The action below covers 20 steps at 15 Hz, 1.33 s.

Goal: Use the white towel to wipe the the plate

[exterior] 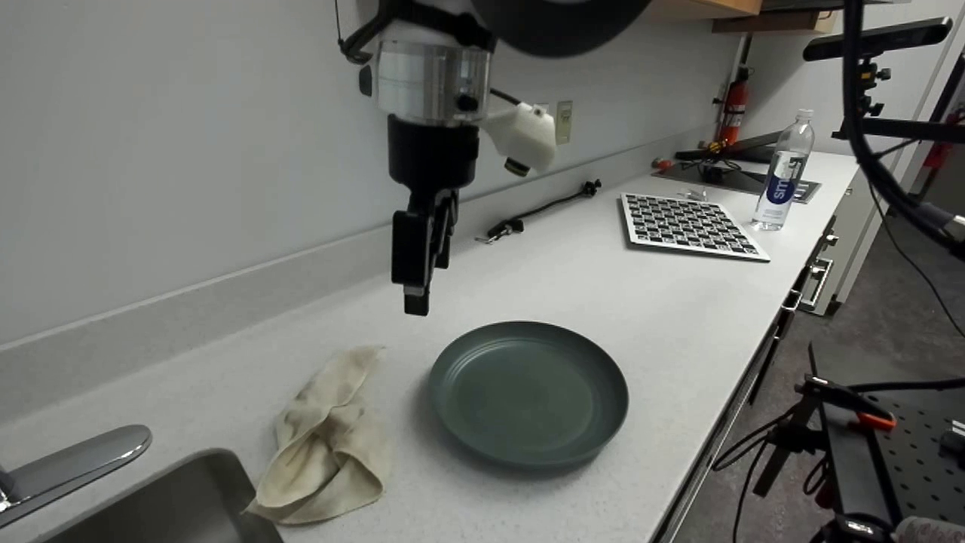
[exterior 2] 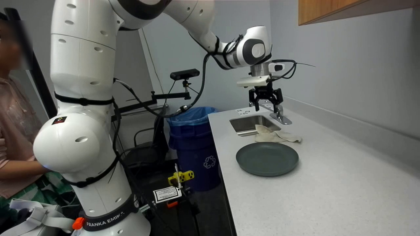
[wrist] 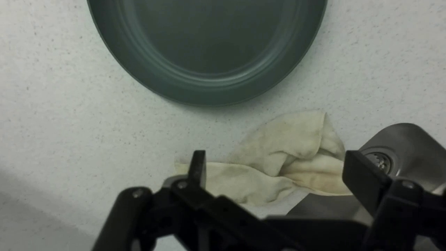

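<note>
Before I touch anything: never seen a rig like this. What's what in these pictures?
The white jointed robot arm ends in a black two-fingered pincer, the part that grasps. Two exterior views are taken from outside the robot; the wrist view looks down past the pincer. On the pale speckled counter lie a round dark-green plate and a crumpled off-white cloth towel, which overlaps the edge of the grey metal sink. A clear plastic bottle stands farther along. The pincer hangs open above the counter and holds nothing.

Cloth towel, smooth matt plate
</note>
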{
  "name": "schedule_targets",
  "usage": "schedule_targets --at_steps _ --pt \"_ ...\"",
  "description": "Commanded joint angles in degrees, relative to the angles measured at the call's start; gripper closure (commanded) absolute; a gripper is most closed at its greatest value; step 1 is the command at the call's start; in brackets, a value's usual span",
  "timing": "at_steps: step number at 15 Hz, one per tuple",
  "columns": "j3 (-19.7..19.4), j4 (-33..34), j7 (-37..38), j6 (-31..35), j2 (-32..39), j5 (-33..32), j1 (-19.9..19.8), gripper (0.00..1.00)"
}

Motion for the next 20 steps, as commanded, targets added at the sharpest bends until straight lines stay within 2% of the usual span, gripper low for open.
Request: schedule_targets --at_steps 1,4,7,10,20 --pt "-1.4 3.0 -2.4 8.2 6.7 -2.9 1.6 0.0" --pt "-1.3 6.2 -4.2 13.2 11.6 -3.8 2.2 0.0" --pt "-0.9 9.9 -7.0 15.3 15.6 -3.9 2.9 0.0" --pt "-0.9 12.9 -8.6 15.5 18.5 -3.8 3.7 0.0" --pt "-3.4 19.6 -6.8 14.7 27.2 -5.1 7.6 0.0"
